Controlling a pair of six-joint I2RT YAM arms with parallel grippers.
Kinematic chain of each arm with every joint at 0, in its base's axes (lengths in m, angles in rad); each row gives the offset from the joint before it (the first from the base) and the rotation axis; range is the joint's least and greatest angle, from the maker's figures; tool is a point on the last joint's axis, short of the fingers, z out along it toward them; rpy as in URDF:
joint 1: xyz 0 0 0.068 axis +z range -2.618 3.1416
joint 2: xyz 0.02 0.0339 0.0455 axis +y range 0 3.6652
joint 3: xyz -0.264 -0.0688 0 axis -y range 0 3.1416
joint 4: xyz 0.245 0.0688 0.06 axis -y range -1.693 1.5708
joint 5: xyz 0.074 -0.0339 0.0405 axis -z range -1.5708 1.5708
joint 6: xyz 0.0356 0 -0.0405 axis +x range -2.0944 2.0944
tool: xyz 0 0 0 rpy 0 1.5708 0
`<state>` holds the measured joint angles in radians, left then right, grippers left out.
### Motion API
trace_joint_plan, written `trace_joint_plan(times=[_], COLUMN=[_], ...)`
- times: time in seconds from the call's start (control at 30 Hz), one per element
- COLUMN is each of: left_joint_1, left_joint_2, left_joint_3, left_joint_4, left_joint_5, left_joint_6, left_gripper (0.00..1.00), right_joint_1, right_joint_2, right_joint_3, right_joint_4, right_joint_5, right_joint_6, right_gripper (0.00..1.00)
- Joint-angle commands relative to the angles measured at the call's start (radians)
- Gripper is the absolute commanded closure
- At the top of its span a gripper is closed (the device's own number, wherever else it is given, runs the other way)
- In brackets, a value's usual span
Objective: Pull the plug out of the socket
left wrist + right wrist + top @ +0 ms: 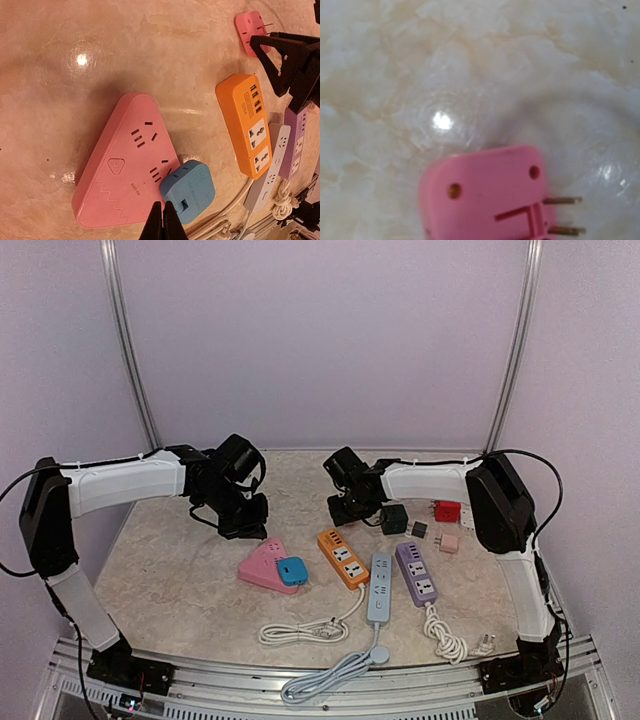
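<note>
socket (262,565) — pink triangle, left of centre | plug (189,190) — blue, seated in one corner, just ahead of left gripper (163,223) | its fingers pinched together, empty | right gripper (346,508) farther off, open, how far can't be told

Orange strip (342,557), grey strip (380,588), purple strip (416,573) lie side by side; red adapter (447,511) beyond.
</note>
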<state>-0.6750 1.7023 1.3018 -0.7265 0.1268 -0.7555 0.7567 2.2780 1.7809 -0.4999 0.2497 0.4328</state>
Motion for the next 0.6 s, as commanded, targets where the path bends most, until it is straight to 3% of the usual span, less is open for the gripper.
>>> trace_joint_plan(times=[0.0, 0.33, 0.57], left_joint_1=[-0.001, -0.001, -0.001], left_joint_2=[0.016, 0.015, 0.008], left_joint_3=[-0.003, -0.008, -0.033], left_joint_4=[0.002, -0.001, 0.012], left_joint_5=[0.004, 0.002, 0.014], left_joint_6=[0.001, 0.002, -0.004], left_gripper=[0.97, 0.98, 0.98], right_joint_1=[-0.006, -0.006, 0.007], right_joint_2=[-0.041, -0.143, -0.294], right_joint_3=[-0.018, -0.086, -0.287], right_joint_4=[0.018, 0.069, 0.188], right_joint_5=[-0.022, -0.09, -0.36], right_joint_6=[0.006, 0.011, 0.04], right_gripper=[0.51, 0.47, 0.45])
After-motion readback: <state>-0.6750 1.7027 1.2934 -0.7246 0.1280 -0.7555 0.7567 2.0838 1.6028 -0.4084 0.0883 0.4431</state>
